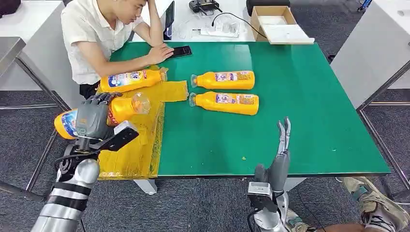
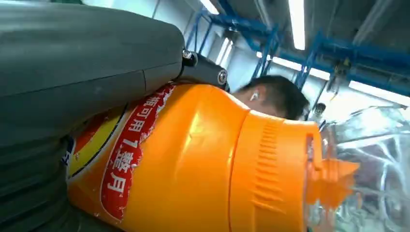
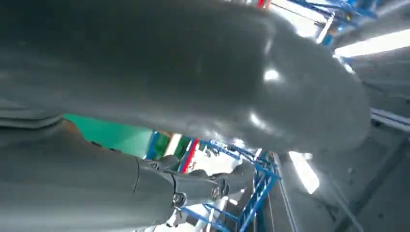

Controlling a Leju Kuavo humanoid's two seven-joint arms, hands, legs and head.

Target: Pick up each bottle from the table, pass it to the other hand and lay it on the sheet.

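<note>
Green counter (image 1: 300,121) fills the middle of the scene, with a yellow sheet (image 1: 140,145) draped over its near left corner and running toward the far side. One orange bottle (image 1: 131,79) already lies on the far part of the sheet; two more bottles, one farther (image 1: 223,80) and one nearer (image 1: 226,103), lie side by side on the bare green, just right of the sheet. A person (image 1: 104,36) sits at the far left edge with a hand by a dark phone (image 1: 180,50). The robot's left hand (image 1: 92,118) is wrapped around a fourth bottle, the held bottle (image 1: 121,110), lying sideways over the sheet's left edge, cap toward the right. The right hand (image 1: 280,154) stands at the near edge, fingers straight up and holding nothing. To lay this bottle well, it likely needs lowering flat onto the sheet, further in from the counter's edge so it cannot roll off, then a gentle release.
</note>
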